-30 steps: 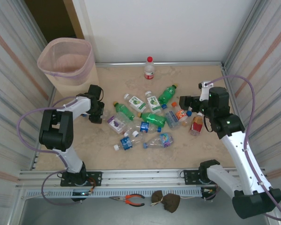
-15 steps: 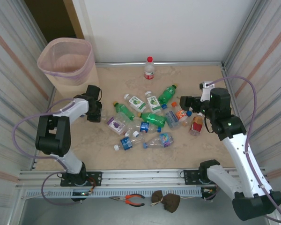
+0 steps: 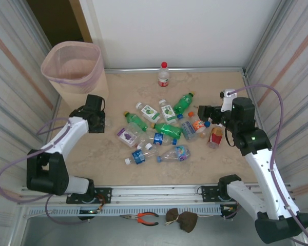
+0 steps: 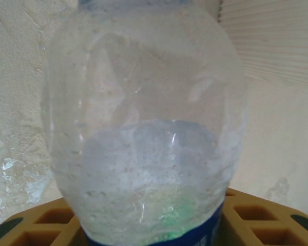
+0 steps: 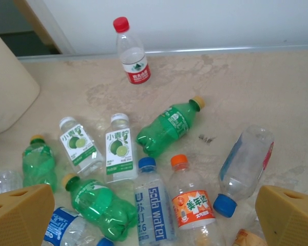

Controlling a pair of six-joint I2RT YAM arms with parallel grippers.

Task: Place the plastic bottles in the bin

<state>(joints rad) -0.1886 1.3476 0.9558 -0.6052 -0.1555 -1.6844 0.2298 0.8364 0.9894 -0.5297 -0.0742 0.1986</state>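
The left gripper (image 4: 154,229) pinches a clear bottle (image 4: 143,123) just beside the foot of the bin (image 3: 78,89), its yellow fingers (image 4: 38,223) pressed to either side of the blue-labelled end. In the wrist view we are so close that the bottle's top is cut off by the frame and its label is a mere blue strip. A pale patch shows through the fogged plastic, and we cannot tell what it is. From above, the black wrist covers the grip, so we cannot make out whether the bottle rests on the table (image 3: 133,95) or hangs clear of it.

The right gripper (image 5: 155,205) hovers with its jaws spread wide and nothing between them, well apart from the bin, over the heap of bottles (image 3: 161,130). Below it lie a blue-capped soda water bottle (image 5: 154,215), an orange-capped bottle (image 5: 192,202) just beside it, and a clear blue-capped one (image 5: 244,164) on the side away from the bin. Toward the bin lie two white-capped lime-label bottles (image 5: 118,148) and several green ones (image 5: 169,128). A blue-labelled bottle (image 5: 66,230) and a reddish one (image 5: 246,238) are cut off at the frame's lower edge. A red-capped bottle (image 3: 164,75) stands upright alone, well apart from the bin. The bin's inside reads as a pinkish blur, and we cannot tell what it holds.
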